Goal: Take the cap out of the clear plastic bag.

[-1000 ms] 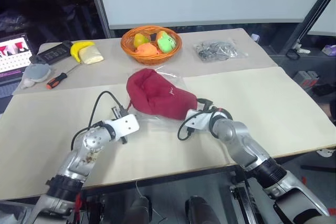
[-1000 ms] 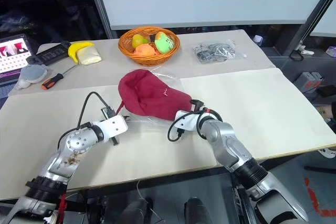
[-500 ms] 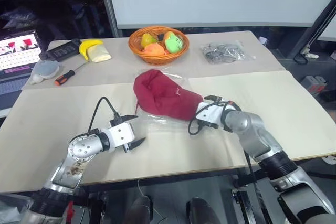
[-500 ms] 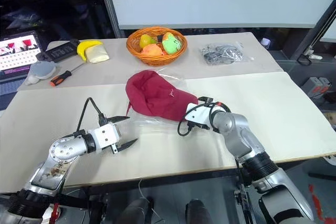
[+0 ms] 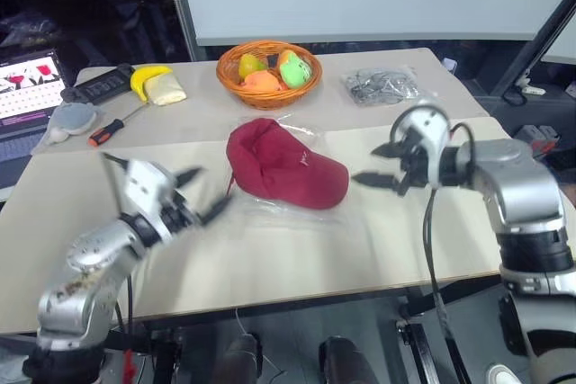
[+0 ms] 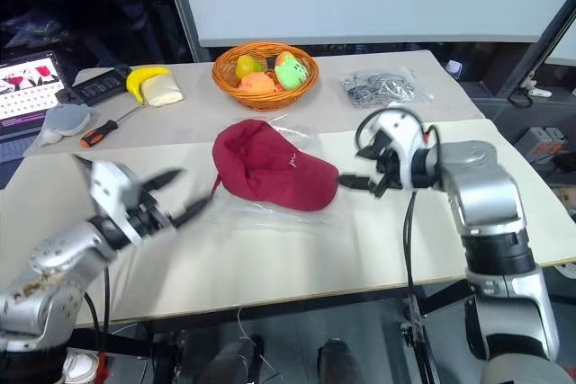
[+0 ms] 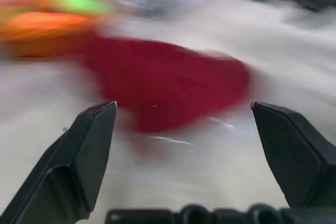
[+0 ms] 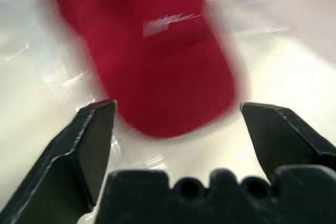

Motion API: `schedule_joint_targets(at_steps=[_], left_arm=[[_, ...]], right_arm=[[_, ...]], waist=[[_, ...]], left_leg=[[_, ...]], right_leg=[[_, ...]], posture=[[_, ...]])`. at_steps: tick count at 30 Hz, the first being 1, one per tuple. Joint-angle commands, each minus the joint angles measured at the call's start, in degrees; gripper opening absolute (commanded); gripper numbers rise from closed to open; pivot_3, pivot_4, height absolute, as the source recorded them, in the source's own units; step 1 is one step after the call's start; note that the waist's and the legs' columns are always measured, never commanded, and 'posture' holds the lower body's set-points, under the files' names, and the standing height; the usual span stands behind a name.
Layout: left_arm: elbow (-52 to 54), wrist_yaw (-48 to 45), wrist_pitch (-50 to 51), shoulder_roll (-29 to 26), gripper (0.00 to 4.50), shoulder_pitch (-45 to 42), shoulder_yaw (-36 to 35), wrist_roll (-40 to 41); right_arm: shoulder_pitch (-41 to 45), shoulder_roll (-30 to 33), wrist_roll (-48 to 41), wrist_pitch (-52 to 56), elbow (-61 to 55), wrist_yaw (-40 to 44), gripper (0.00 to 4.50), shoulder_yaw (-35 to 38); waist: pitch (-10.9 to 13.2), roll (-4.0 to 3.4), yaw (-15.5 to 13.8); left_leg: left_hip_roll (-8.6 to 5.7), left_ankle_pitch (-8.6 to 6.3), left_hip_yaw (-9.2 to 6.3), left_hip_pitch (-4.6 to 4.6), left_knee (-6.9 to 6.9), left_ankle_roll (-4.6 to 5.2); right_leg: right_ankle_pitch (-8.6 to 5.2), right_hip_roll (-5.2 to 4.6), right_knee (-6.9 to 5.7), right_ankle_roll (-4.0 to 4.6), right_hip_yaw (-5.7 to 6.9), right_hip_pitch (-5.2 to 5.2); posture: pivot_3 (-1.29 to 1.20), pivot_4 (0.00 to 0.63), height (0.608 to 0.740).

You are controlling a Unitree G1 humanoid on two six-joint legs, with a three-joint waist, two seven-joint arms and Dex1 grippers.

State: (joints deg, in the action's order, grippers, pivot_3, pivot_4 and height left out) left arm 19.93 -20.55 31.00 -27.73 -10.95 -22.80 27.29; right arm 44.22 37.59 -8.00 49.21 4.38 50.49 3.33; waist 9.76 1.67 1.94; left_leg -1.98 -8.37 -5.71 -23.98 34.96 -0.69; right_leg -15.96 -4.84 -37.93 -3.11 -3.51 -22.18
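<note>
The dark red cap (image 5: 286, 173) lies on the table's middle, brim toward the right. The clear plastic bag (image 5: 270, 214) lies flat under it, crinkled film showing along its near side and behind it; whether any of the cap is inside the bag I cannot tell. My left gripper (image 5: 202, 194) hovers open to the cap's left, apart from it, holding nothing. My right gripper (image 5: 375, 165) hangs open above the table just right of the brim, also empty. The left wrist view has the cap (image 7: 168, 82) ahead between its fingers, as does the right wrist view with the cap (image 8: 152, 61).
A wicker basket (image 5: 267, 87) of fruit stands behind the cap. A small clear bag of grey items (image 5: 382, 85) lies at the back right. At the back left are a banana (image 5: 144, 78), a screwdriver (image 5: 108, 130), a black device (image 5: 99, 86) and a laptop (image 5: 27, 85).
Both grippers have drawn back from the cap and risen, the left to the left, the right up and to the right. The left gripper has opened. The cap stays where it was.
</note>
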Motion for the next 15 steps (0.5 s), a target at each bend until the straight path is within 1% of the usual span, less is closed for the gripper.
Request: schedule_joint_targets(at_steps=[1, 3, 5, 7, 10, 13, 15], left_arm=[[-4.2, 17.3, -1.7, 2.5, 4.41, -0.9, -11.8, -5.6], [-5.1, 23.1, -3.1, 6.8, 4.41, -0.4, -16.9, -4.7], [-5.2, 26.9, -3.9, 10.5, 4.41, 0.4, -20.1, -3.7], [-4.7, 27.5, -4.6, 12.6, 4.41, 1.8, -20.7, -3.1], [-5.0, 26.1, -4.4, 12.9, 4.41, 4.9, -19.0, -4.3], [-5.3, 23.8, -6.1, 12.6, 4.41, 8.5, -16.5, -5.8], [-5.1, 23.5, -6.7, 12.6, 4.41, 9.4, -15.6, -6.1]], right_arm=[[-0.9, -2.8, 3.4, -6.0, 6.2, -15.9, 4.50, 6.7], [-3.3, -5.9, 4.9, -13.2, 9.2, -23.3, 4.50, 8.6], [-4.5, -8.9, 5.0, -17.9, 11.8, -29.3, 4.50, 11.0], [-5.3, -10.5, 5.7, -20.9, 13.1, -32.6, 4.50, 11.1], [-5.5, -12.5, 5.1, -22.8, 14.6, -35.0, 4.50, 10.6], [-5.6, -12.4, 6.5, -26.0, 17.7, -33.4, 4.50, 6.6], [-5.2, -12.4, 6.1, -26.7, 19.5, -33.2, 4.50, 6.6]], waist=[[0.0, 0.15, 0.1], [0.0, 0.15, 0.2], [0.0, 0.16, 0.2], [0.0, 0.16, 0.1], [0.0, 0.16, 0.2], [0.0, 0.16, 0.2], [0.0, 0.16, 0.2]], left_leg=[[-0.01, 0.00, 0.00, -0.03, -0.07, 0.00], [-0.07, -0.08, 0.11, -0.09, -0.14, -0.11], [-0.08, -0.15, 0.14, -0.19, -0.13, -0.14], [-0.11, -0.14, 0.19, -0.34, -0.08, -0.14], [-0.19, -0.14, 0.24, -0.30, 0.01, -0.14], [-0.19, -0.13, 0.23, -0.13, 0.01, -0.14], [-0.16, -0.13, 0.24, -0.04, 0.00, -0.14]], right_leg=[[0.01, 0.00, 0.06, 0.02, 0.00, -0.03], [0.01, -0.09, 0.09, 0.02, -0.13, -0.12], [0.00, -0.17, 0.19, 0.00, -0.13, -0.17], [0.02, -0.27, 0.15, -0.05, -0.16, -0.32], [0.04, -0.31, 0.03, -0.09, -0.18, -0.27], [0.04, -0.19, 0.07, -0.09, -0.17, -0.09], [0.04, -0.17, 0.08, -0.08, -0.17, 0.00]], posture=[[0.00, 0.150, 0.740], [0.00, 0.150, 0.740], [0.00, 0.150, 0.740], [0.00, 0.150, 0.740], [0.00, 0.150, 0.740], [0.00, 0.150, 0.740], [0.00, 0.150, 0.740]])
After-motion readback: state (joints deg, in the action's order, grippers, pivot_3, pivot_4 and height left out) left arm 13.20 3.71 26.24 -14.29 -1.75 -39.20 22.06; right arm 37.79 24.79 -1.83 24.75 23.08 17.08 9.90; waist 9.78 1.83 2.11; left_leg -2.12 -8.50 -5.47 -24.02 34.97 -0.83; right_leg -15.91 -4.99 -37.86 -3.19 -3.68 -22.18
